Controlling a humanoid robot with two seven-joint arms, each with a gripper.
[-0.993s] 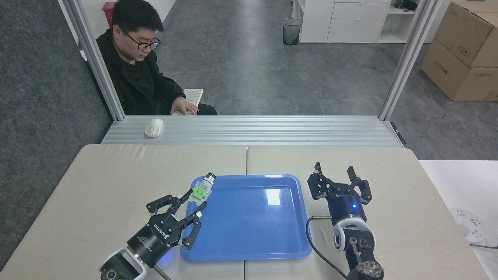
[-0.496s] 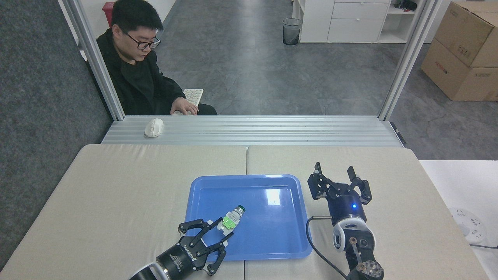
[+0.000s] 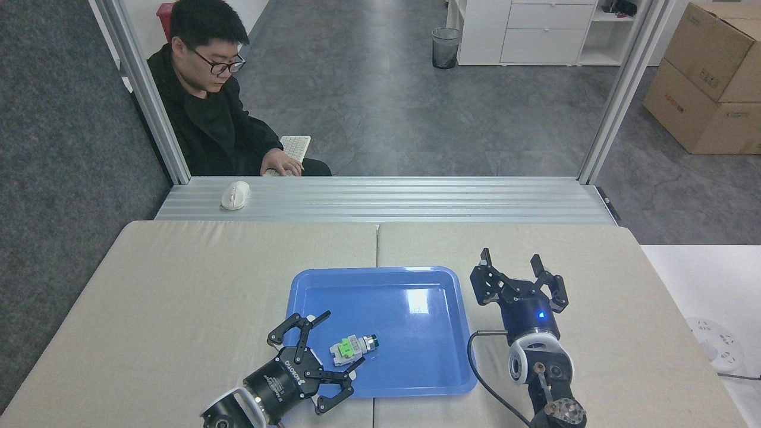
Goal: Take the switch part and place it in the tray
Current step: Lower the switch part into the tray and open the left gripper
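Note:
The switch part (image 3: 353, 348), white-grey with a green piece and a dark round cap, lies on its side in the front left area of the blue tray (image 3: 416, 285). My left gripper (image 3: 337, 346) stands open just left of it over the tray's front left corner, its fingers spread to either side and not gripping the part. To the right of the tray my right gripper (image 3: 514, 263) points away from me, open and holding nothing.
A person in black sits beyond the table's far left at a keyboard (image 3: 295, 147). A white mouse (image 3: 235, 195) rests on the aluminium ledge (image 3: 416, 199). A black cable (image 3: 481, 368) runs beside the tray's right front corner. A white round object (image 3: 716, 345) lies far right.
My left gripper carried the switch part from the tray's far left corner toward the front, then opened. The part now lies in the tray. The right arm has not moved.

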